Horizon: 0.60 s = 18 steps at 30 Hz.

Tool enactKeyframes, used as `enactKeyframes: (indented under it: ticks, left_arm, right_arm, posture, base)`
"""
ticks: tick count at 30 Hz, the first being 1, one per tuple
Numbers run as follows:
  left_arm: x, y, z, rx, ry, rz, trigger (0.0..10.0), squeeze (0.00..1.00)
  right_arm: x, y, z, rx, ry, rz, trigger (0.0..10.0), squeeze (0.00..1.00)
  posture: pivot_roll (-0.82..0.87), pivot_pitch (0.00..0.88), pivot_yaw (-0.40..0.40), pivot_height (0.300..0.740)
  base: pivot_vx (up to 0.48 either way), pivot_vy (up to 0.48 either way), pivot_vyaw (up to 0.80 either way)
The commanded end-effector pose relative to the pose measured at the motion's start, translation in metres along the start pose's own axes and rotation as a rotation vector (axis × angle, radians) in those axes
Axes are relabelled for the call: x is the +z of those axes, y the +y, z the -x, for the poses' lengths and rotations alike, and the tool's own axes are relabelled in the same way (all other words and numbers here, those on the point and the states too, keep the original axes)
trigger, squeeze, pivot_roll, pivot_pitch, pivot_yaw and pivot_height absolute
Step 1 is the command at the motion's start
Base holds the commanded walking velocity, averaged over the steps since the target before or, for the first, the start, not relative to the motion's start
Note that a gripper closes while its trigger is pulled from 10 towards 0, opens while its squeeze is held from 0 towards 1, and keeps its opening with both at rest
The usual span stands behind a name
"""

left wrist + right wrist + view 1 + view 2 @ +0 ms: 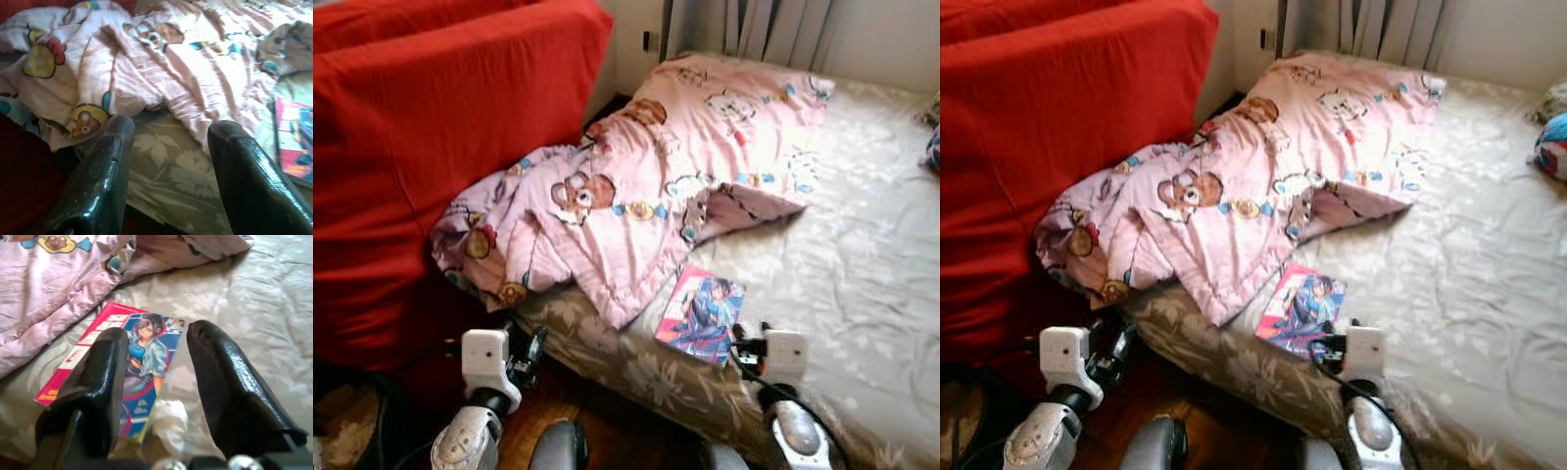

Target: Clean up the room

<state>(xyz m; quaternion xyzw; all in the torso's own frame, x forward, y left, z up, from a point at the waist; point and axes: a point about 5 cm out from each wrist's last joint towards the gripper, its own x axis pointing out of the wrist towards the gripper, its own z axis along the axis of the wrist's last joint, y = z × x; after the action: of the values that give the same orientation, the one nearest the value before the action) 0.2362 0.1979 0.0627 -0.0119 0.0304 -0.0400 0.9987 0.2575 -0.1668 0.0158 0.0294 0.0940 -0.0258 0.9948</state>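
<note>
A pink quilt [636, 186] printed with cartoon bears lies crumpled across the left part of the bed [862, 274] and hangs over its near edge. A pink and blue comic book [700, 313] lies flat on the sheet near the front edge. Beside its near corner lies a crumpled white tissue [171, 423]. My right gripper [744, 351] hovers open just short of the book, its fingers [98, 382] straddling the cover. My left gripper [527, 354] is open, low by the bed's edge, facing the hanging quilt [146, 73].
A tall red-covered sofa [431, 127] stands close on the left, touching the quilt. Curtains [773, 24] hang behind the bed. A colourful round object [1552, 145] sits at the bed's far right. Dark wood floor [607, 421] shows between my arms.
</note>
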Motion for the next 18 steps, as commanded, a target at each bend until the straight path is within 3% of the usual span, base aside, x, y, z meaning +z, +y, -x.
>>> enactKeyframes:
  ticks: [1, 9, 17, 18]
  left_arm:
    - [-0.002, 0.006, 0.003, 0.017, 0.015, -0.010, 10.0, 0.00]
    - [-0.002, 0.006, 0.004, 0.016, 0.016, -0.012, 10.0, 0.00]
    - [0.002, 0.005, 0.004, 0.009, 0.008, -0.003, 10.0, 0.00]
    - [0.002, 0.004, 0.005, 0.004, 0.009, 0.000, 10.0, 0.00]
  right_arm:
    - [-0.003, 0.004, -0.001, 0.003, 0.023, -0.017, 10.0, 0.00]
    - [-0.008, -0.004, -0.002, -0.043, 0.063, -0.026, 10.0, 0.00]
    - [-0.017, 0.003, -0.011, 0.044, 0.168, -0.040, 10.0, 0.00]
    - [-0.020, 0.003, -0.014, 0.054, 0.209, -0.024, 10.0, 0.54]
  posture:
    - [0.08, 0.153, -0.014, 0.619]
    - [0.07, 0.157, -0.013, 0.619]
    - [0.08, 0.180, -0.009, 0.619]
    - [0.09, 0.189, -0.005, 0.619]
  base:
    - [0.341, 0.000, 0.00]
    - [0.340, 0.000, 0.00]
    - [0.000, 0.000, 0.00]
    - [0.000, 0.000, 0.00]
